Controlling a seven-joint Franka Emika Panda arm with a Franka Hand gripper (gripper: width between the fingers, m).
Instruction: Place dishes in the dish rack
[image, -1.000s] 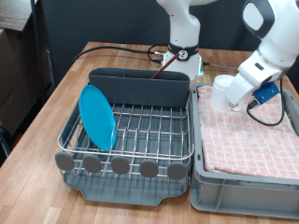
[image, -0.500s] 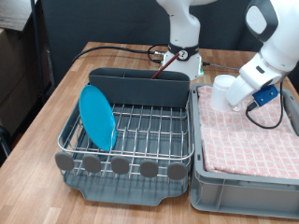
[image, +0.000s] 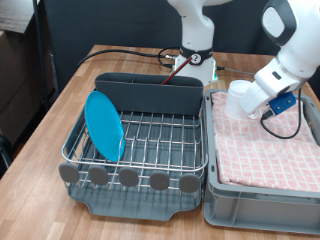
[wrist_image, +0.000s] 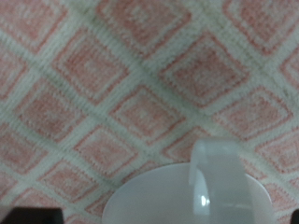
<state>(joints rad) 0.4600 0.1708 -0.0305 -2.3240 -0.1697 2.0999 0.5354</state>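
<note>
Dishes number two in the exterior view: one round light-blue plate (image: 104, 126) and one white mug (image: 243, 97). The plate stands on edge, leaning a little, among the wires at the 9 o'clock side of the one large silver wire dish rack (image: 140, 140). That rack sits on a dark grey plastic tray (image: 140, 200), with one tall grey back compartment (image: 150, 93) along its 12 o'clock edge and a row of five grey round discs (image: 128, 177) along its 6 o'clock edge. At 3 o'clock of the rack, just beside it, stands one grey crate (image: 265, 205) lined with pink checked cloth (image: 265, 145). The mug sits at the 12 o'clock end of the crate, over the cloth, and the one white robot arm (image: 285, 50) reaches down to it from 1 o'clock, its gripper (image: 252, 98) right at the mug. The fingers are released, not clenched. All rests on one wooden table (image: 50, 140). The wooden spoon stands in the back compartment, its handle showing.

From the wrist view, the pink checked cloth (wrist_image: 121, 84) fills nearly everything, its diamond pattern blurred. One white mug (wrist_image: 192, 191) shows at 5 o'clock, its rim and handle close to the camera. The fingers themselves show here only as dark tips at the bottom corners.
</note>
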